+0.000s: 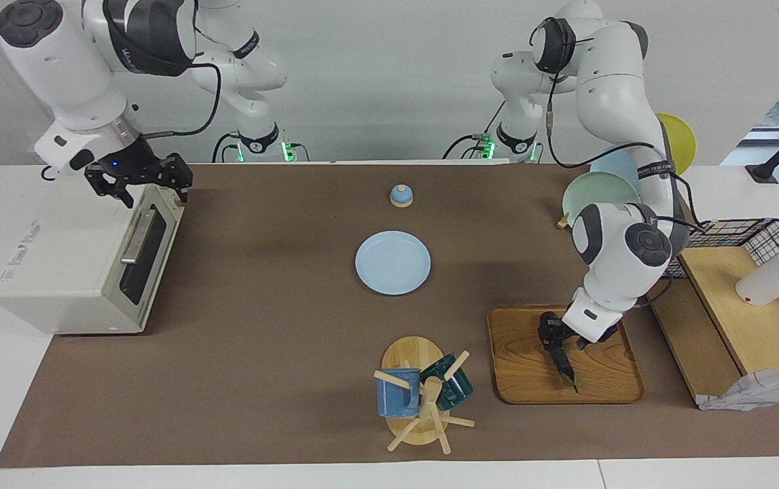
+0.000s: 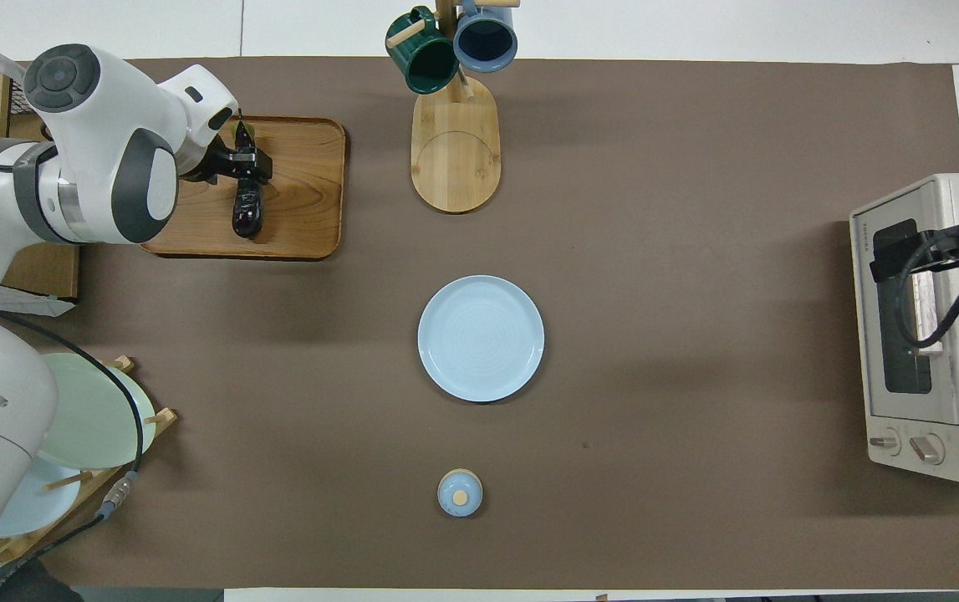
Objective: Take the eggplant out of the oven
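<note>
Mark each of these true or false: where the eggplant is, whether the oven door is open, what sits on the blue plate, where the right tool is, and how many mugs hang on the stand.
1. The eggplant lies on the wooden tray. True.
2. The oven has its door hanging open. False: the dark glass door is shut.
3. The light blue plate carries a mug. False: nothing sits on it.
4. The right tool is over the oven's top edge, by the door. True.
5. One mug hangs on the mug stand. False: two do, a dark green one and a blue one.
6. The left tool is over the tray, at the eggplant's stem end. True.
</note>
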Controlling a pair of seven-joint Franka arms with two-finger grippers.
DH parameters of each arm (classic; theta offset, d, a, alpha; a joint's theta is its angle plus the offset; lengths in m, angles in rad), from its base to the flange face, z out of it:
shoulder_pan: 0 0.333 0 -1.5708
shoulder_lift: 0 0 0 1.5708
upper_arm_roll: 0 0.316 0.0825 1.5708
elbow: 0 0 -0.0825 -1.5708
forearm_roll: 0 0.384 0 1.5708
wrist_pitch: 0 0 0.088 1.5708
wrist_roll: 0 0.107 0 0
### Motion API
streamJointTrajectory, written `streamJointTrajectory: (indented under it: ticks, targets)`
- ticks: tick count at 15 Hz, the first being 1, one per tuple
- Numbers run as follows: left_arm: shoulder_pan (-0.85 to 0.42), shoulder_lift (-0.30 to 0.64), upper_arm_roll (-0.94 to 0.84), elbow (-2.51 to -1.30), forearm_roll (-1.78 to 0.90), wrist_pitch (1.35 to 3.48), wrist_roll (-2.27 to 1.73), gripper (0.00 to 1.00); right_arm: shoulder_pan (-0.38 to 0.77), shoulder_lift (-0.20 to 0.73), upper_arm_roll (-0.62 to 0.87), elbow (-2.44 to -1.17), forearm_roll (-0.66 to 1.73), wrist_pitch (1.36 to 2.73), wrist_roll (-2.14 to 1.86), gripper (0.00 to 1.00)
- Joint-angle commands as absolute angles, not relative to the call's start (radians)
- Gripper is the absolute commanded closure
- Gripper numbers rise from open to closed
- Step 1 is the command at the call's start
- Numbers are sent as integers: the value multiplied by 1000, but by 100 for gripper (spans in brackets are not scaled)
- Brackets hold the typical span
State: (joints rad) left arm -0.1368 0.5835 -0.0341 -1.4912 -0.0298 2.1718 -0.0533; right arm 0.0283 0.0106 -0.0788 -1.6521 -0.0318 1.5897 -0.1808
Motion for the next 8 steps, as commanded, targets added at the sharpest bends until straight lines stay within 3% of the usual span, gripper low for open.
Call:
streamJointTrajectory:
  ticks: [1, 8]
  targets:
    - [-121, 490, -38, -1499, -29, 2079, -52, 0, 15, 6, -72, -1657, -6, 1577, -167, 0]
    - [-117, 237, -28, -1506, 3, 1809, -123, 0, 15, 5, -72, -1657, -6, 1575, -167, 0]
